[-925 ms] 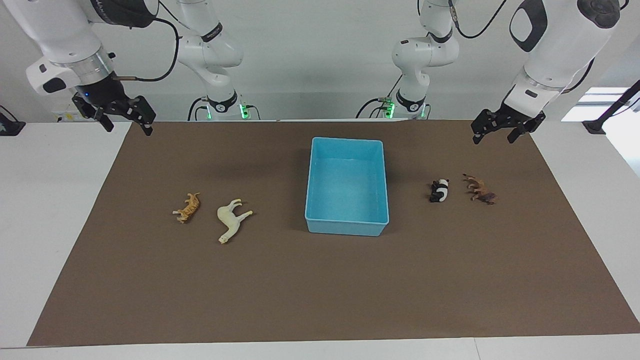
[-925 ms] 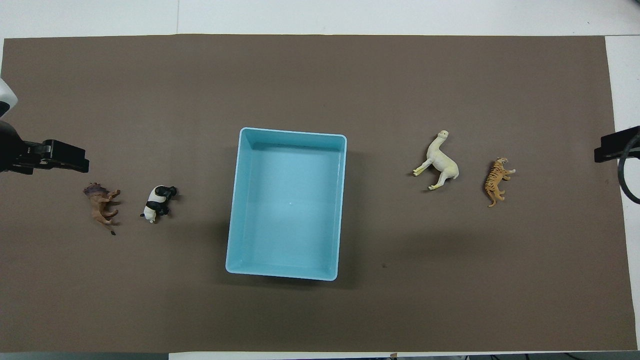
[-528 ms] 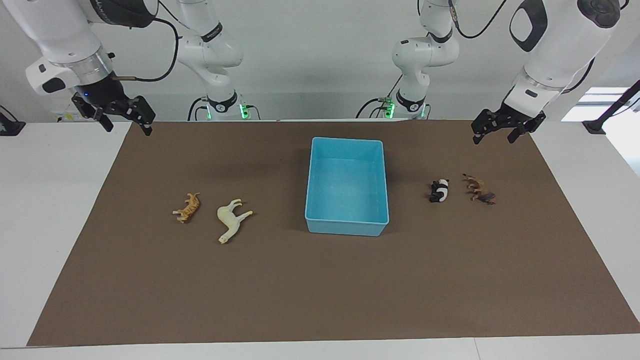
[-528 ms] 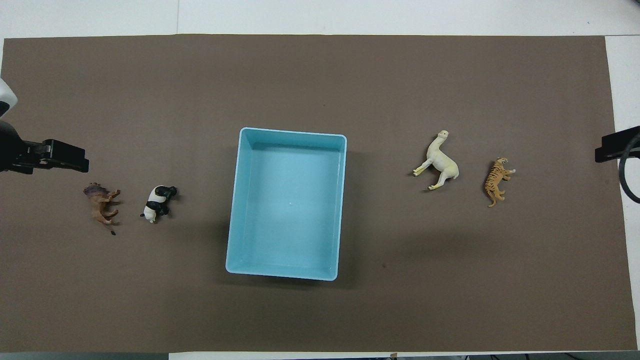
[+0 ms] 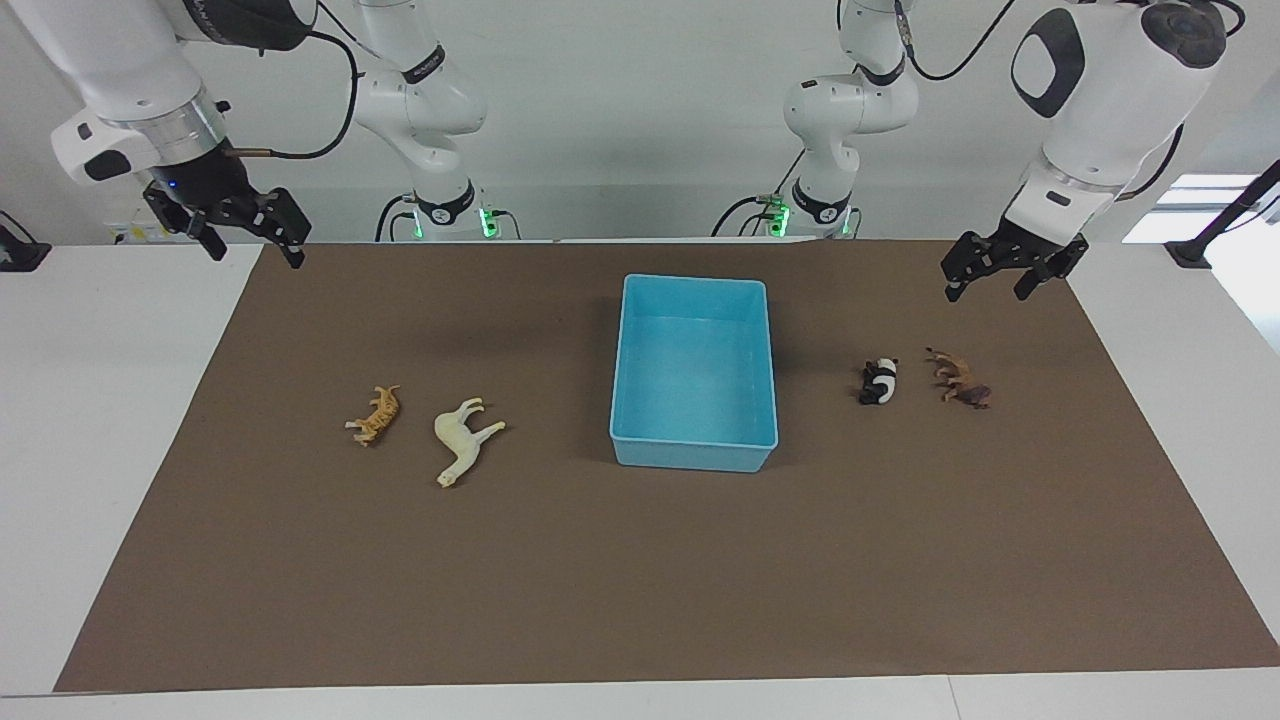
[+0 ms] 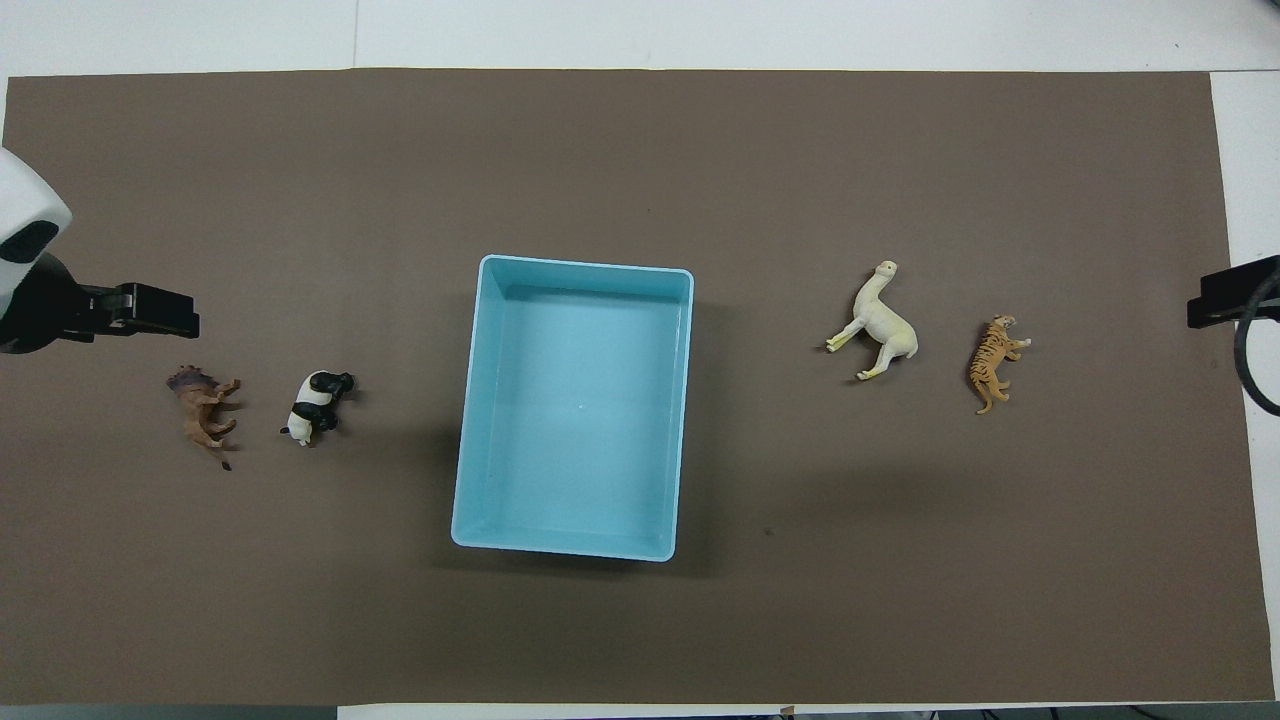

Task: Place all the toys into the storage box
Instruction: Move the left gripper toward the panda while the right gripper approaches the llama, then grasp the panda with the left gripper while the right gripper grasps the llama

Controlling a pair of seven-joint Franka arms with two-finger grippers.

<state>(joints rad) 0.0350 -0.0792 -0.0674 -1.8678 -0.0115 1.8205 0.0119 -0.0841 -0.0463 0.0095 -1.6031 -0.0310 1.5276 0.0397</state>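
Since a moment ago, my left gripper (image 5: 988, 279) has swung a little inward and lower, so it now hangs in the air over the brown mat (image 5: 640, 580) near the middle of the mat's short edge at the left arm's end of the table. Its two black fingers (image 5: 955, 281) stand apart with nothing between them. Below it, nearer the robots, lie two of the toys on their sides: the small brown plastic animal figurine (image 5: 960, 378) and, just beside it toward the middle, the black-and-white plastic panda figurine (image 5: 879, 381). The gripper touches neither.

My right gripper (image 5: 252, 240) has barely shifted. It hovers by the middle of the mat's short edge at the right arm's end, fingers spread and holding nothing; that arm is just starting to move. Well away from it on the mat lie the orange striped plastic tiger figurine (image 5: 375, 416) and, close beside it toward the middle, the larger cream horse-like plastic figurine (image 5: 464, 438), both tipped on their sides.

Between the two pairs, in the middle of the mat, sits the rectangular light blue plastic storage box (image 5: 692, 450) with low walls and a rim. Its floor is bare: all four toys lie outside it on the mat, and none has moved. The mat covers most of the white table (image 5: 90, 400).
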